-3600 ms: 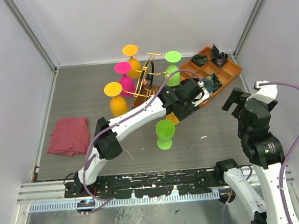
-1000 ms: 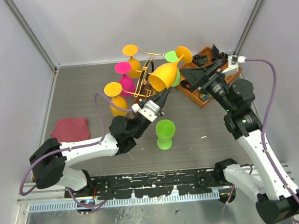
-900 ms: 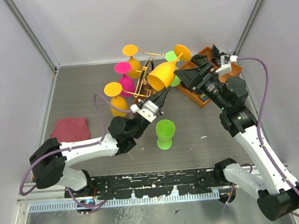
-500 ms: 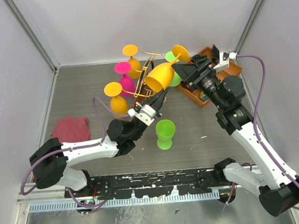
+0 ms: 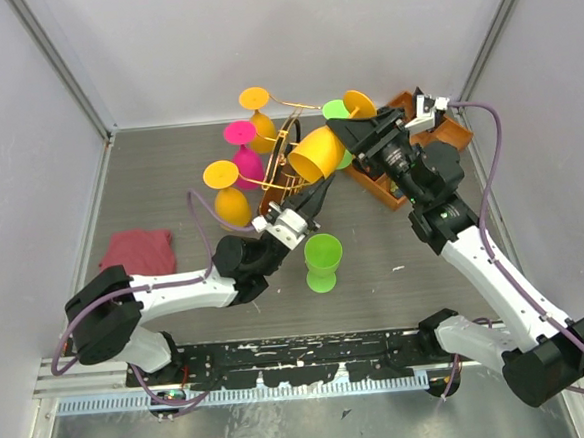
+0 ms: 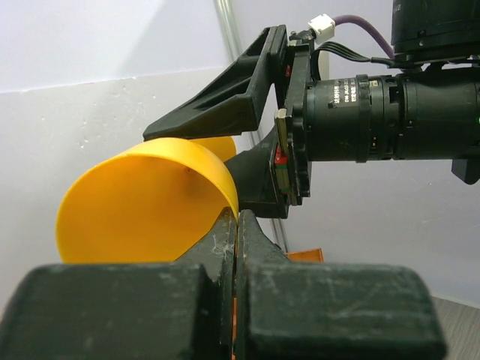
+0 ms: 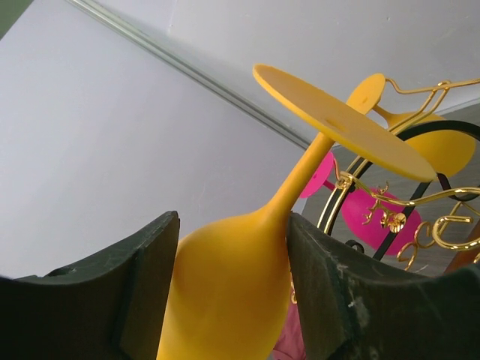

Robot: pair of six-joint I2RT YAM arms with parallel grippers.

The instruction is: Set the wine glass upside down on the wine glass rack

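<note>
Just right of the wine glass rack [image 5: 285, 149], in the air above the table [image 5: 170, 187], the wine glass [image 5: 316, 155] hangs tilted: a smooth matte orange goblet, open rim facing down-left, flat round foot raised behind, its bowl pinched between the right gripper [image 7: 229, 240]'s dark fingers. The rack is thin gold wire with curled arms on a dark base. The left gripper [image 6: 235, 232], fingers pressed together on the rim, points up from below, leaving little room there, with an upright green goblet [image 5: 322, 260] standing near.

Matt plastic wine glass [image 7: 225, 300]; shiny gold wire rack [image 7: 388, 217]
</note>
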